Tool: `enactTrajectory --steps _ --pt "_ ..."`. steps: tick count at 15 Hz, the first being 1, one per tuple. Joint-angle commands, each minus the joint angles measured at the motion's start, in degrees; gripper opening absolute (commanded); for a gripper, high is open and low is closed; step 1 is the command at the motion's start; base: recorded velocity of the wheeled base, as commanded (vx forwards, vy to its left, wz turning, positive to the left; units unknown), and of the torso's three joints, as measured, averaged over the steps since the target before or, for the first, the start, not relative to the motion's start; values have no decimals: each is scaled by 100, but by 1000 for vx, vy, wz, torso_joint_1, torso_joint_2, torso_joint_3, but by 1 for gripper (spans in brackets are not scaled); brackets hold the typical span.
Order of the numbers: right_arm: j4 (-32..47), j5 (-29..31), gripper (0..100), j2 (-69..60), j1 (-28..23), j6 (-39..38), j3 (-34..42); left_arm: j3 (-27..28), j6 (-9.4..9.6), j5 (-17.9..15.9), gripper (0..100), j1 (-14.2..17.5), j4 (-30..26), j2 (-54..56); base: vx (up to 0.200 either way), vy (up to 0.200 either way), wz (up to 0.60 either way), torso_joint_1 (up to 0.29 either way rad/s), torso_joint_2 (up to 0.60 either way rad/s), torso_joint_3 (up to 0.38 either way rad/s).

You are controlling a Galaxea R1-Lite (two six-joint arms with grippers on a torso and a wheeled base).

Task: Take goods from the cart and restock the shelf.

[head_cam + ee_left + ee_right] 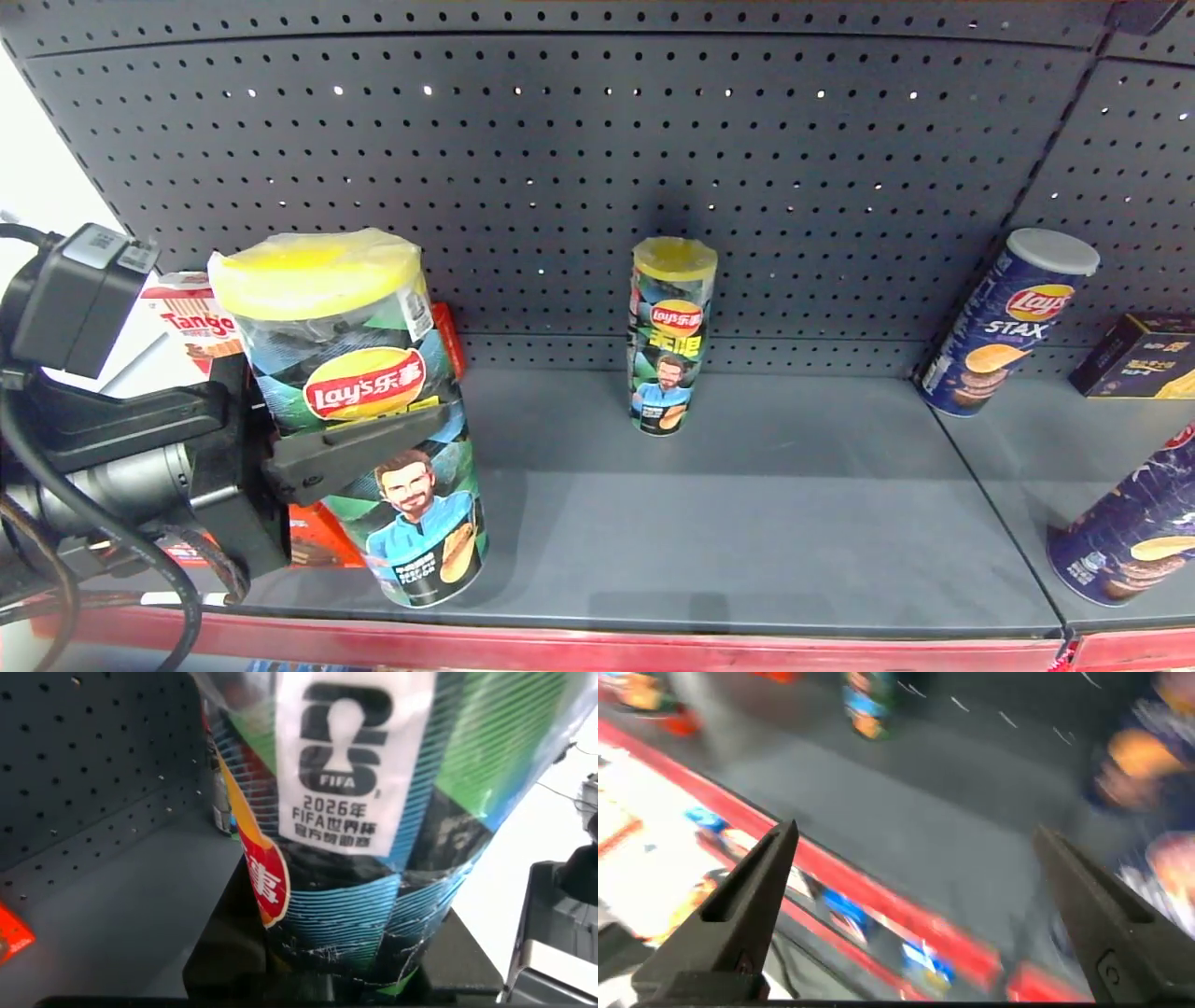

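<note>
A tall chips can [364, 411] with a yellow lid and plastic wrap stands upright at the front left of the grey shelf [747, 523]. My left gripper [317, 439] is shut on its middle from the left. The can's base is at or just above the shelf surface. In the left wrist view the can [374, 812] stands close, between the dark fingers [234, 952]. A matching smaller-looking can [670, 336] stands at the back centre by the pegboard. My right gripper [915, 905] hangs open and holds nothing, over the shelf's red front edge [906, 915].
A red-and-white wafer box [191, 322] and an orange box [313, 541] sit behind the held can. On the adjoining shelf to the right are a leaning blue can [1008, 322], a dark box [1134, 355] and another blue can [1130, 532]. The shelf's middle is bare.
</note>
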State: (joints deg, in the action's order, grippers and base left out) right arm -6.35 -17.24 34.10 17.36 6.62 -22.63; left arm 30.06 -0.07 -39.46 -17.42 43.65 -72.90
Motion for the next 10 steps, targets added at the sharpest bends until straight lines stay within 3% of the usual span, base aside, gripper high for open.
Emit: enactTrajectory --steps 1,4,10 --pt "-543 -25 100 1442 769 50 -58 52 -1 0 0 28 3 -40 0 0 0 0 0 0" --pt "-587 221 100 1943 1560 15 -348 52 -1 -9 0 28 20 -119 0 0 0 0 0 0" --pt "-1940 274 100 3709 1287 -3 -1148 246 -1 -18 0 28 20 -216 0 0 0 0 0 0"
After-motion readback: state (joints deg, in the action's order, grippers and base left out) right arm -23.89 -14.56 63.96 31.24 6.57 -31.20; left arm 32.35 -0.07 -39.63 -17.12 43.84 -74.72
